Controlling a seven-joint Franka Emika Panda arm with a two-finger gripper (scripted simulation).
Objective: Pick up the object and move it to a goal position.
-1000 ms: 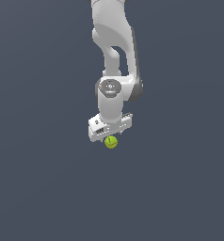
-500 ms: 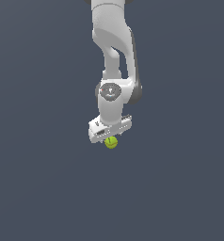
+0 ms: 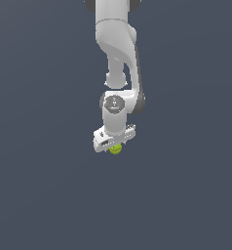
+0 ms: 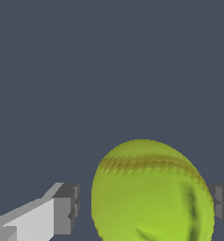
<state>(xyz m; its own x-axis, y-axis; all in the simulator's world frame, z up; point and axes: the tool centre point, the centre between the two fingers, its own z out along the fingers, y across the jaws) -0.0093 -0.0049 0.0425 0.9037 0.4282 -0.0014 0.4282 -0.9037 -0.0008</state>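
The object, a small yellow-green ball with a faint dark seam, lies on the flat grey ground just under my white gripper. In the wrist view the ball fills the space between my two fingers. One grey fingertip stands a small gap away from the ball. The other fingertip is right at the ball's side. The gripper is open around the ball. In the exterior view the hand hides the top of the ball.
The white arm comes down from the top of the exterior view. Plain dark grey ground lies all around, with no other objects or marker in view.
The arm and hand have come down toward the ball. The ball has stayed in the same place, and more of it is now covered by the hand.
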